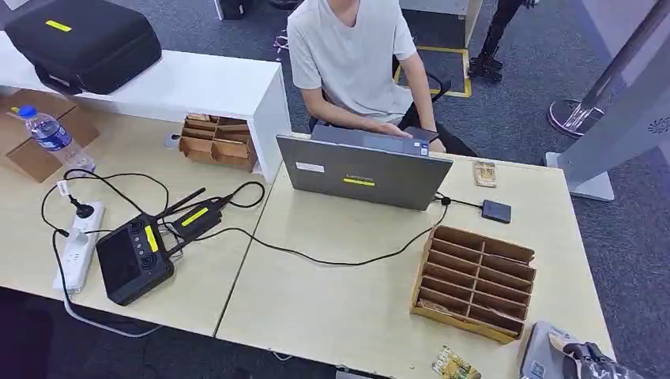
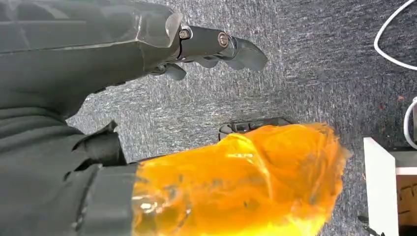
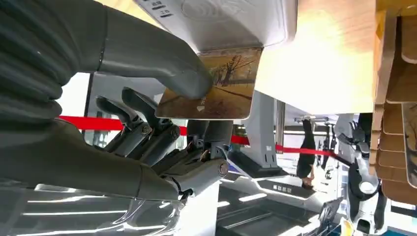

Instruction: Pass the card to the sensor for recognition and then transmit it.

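Card (image 3: 216,86) sits pinched under your right hand's (image 3: 162,132) thumb, its far edge touching the grey sensor (image 1: 545,351) at the table's (image 1: 332,308) near right corner. Your left hand (image 2: 216,46) hangs over the carpet, fingers loosely curled, holding nothing.

R hand (image 3: 162,123) pinches card (image 3: 216,88) btwn thumb and fingers. L hand (image 2: 147,54) hangs low, fingers apart, holding nothing.

The right hand (image 1: 594,362) was cut off by the lower right corner of the head view, and the sensor (image 1: 540,353) beside it was partly hidden. The card (image 3: 216,88) was partly covered by the thumb and overlapped by the sensor. The person (image 1: 351,59) was cropped at the upper edge.
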